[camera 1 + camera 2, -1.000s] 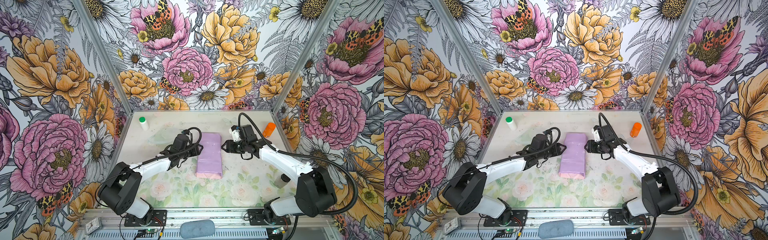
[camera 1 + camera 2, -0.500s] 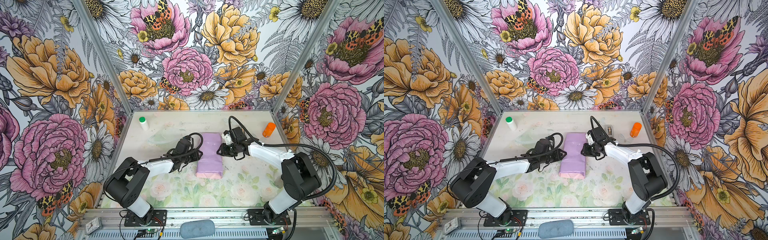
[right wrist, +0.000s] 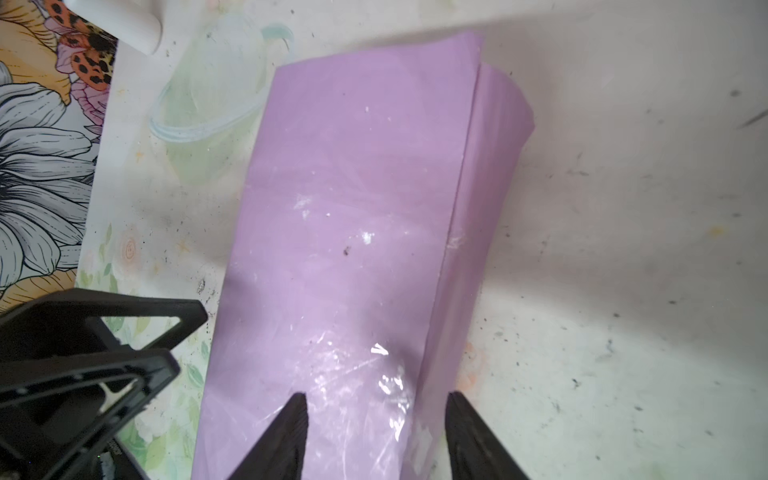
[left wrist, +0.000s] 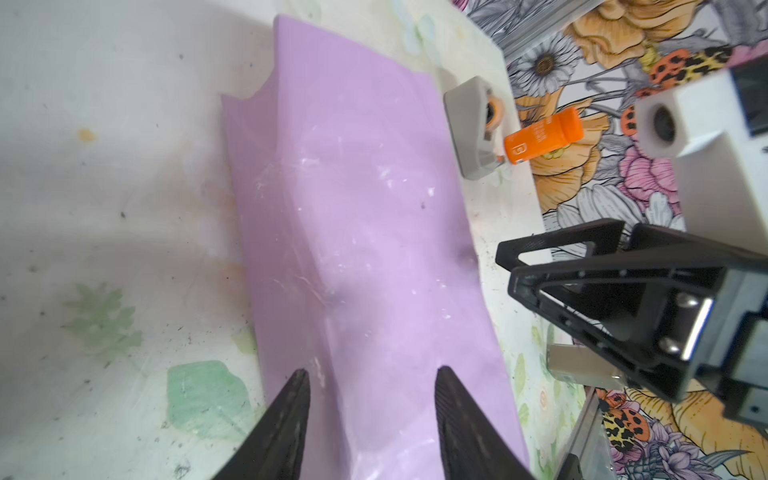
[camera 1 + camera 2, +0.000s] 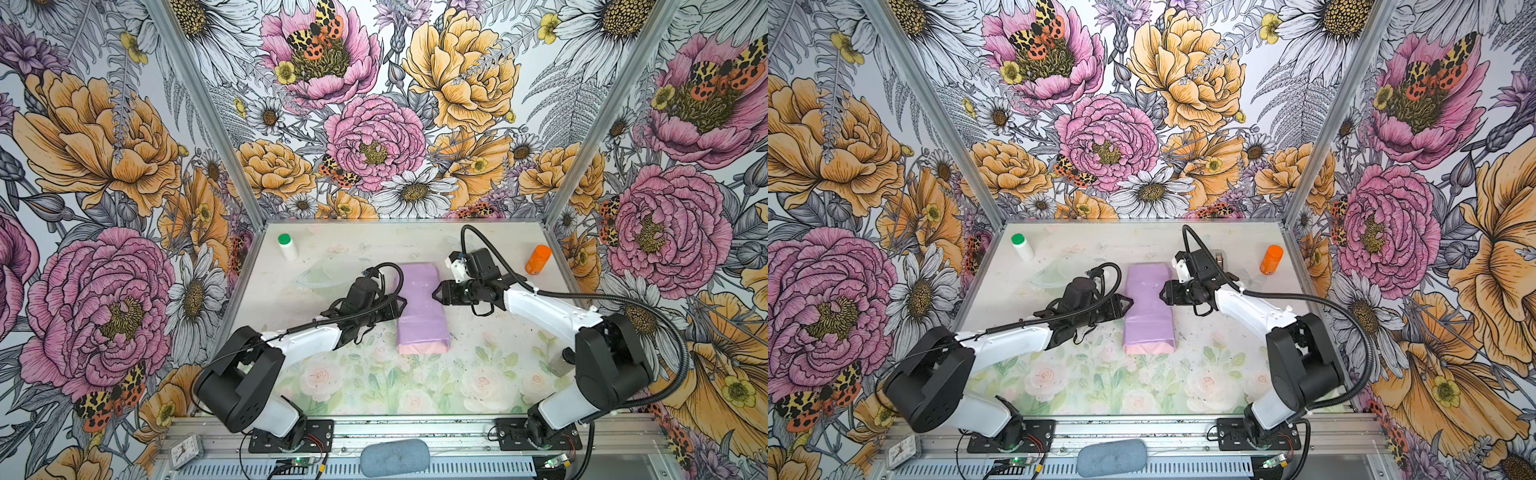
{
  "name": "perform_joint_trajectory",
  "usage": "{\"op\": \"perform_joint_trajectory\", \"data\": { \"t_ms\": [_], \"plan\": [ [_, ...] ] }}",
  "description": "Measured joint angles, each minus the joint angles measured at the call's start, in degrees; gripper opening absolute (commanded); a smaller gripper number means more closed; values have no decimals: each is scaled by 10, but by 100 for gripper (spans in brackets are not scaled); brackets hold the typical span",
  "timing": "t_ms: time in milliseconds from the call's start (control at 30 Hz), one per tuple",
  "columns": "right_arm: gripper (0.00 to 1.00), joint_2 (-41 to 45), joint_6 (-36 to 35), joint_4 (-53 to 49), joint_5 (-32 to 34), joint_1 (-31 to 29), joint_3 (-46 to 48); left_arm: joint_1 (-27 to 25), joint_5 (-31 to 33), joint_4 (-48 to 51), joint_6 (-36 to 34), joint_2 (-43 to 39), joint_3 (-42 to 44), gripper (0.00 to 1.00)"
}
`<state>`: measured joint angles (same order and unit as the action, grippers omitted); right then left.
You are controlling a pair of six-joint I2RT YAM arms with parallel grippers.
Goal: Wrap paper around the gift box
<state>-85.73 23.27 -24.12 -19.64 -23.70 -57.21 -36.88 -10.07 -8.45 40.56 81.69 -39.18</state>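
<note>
Lilac paper [image 5: 420, 320] — left gripper [image 5: 401, 302], right gripper [image 5: 435, 294] flank it low, parted.

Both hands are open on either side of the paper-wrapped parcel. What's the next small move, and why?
Probably slide the left hand toward the near end of the paper and press that end down. The paper is closed over the top with a seam along its length, yet both ends jut out unfolded. The left and right hand sit open at its pinched middle, gripping nothing.

I see white print on the orange bottle [image 4: 542, 135], with a boxed mark like a B. The rest is too blurry.
</note>
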Motion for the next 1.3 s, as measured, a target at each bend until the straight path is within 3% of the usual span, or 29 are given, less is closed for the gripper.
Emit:
{"op": "perform_joint_trajectory", "data": {
  "t_ms": [133,267,467,900,1300],
  "plan": [
    [59,107,-16,12,19,-5,79,-27,25,-9,-6,-60,37,57],
    [61,146,-19,30,24,-26,143,-57,42,-13,-7,-62,72,58],
    [62,144,-20,41,30,-56,180,-83,57,-23,-6,-21,82,58],
    [61,103,-24,73,51,-84,183,-84,82,-43,-5,-5,98,53],
    [56,65,-7,108,110,-90,208,-87,101,-37,-33,22,99,48]
  ]
}}
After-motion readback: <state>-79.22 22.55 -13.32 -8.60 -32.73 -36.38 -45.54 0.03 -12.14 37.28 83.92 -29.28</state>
